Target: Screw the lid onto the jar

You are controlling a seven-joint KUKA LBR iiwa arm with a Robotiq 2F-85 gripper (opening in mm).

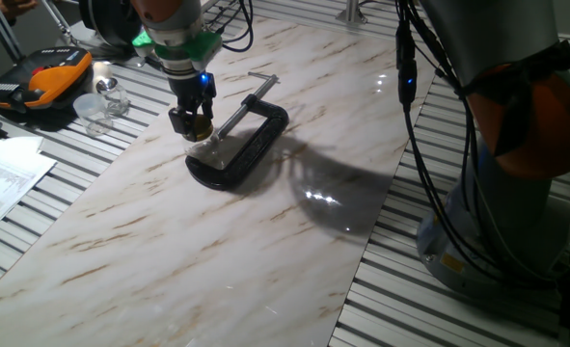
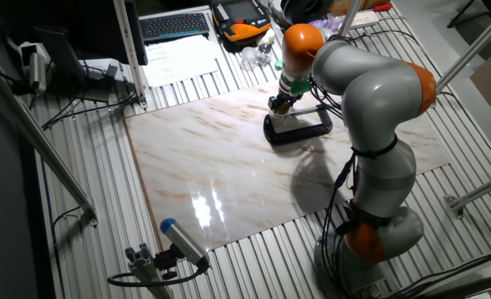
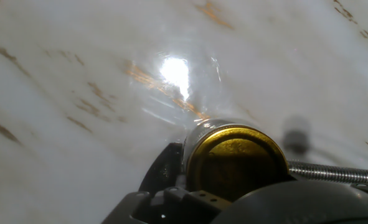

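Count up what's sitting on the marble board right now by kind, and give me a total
Black C-clamp: 1
Clear glass jar, held in the clamp: 1
Gold lid, in the pincer: 1
Total: 3

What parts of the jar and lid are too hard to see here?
- Jar: in both fixed views it is tiny and see-through, with the gripper over it.
- Lid: in the hand view its lower edge is hidden by the dark hand body; whether its threads have caught is not visible.
- Fingers: the hand view doesn't show them clearly, but a fixed view shows them gripping the lid.
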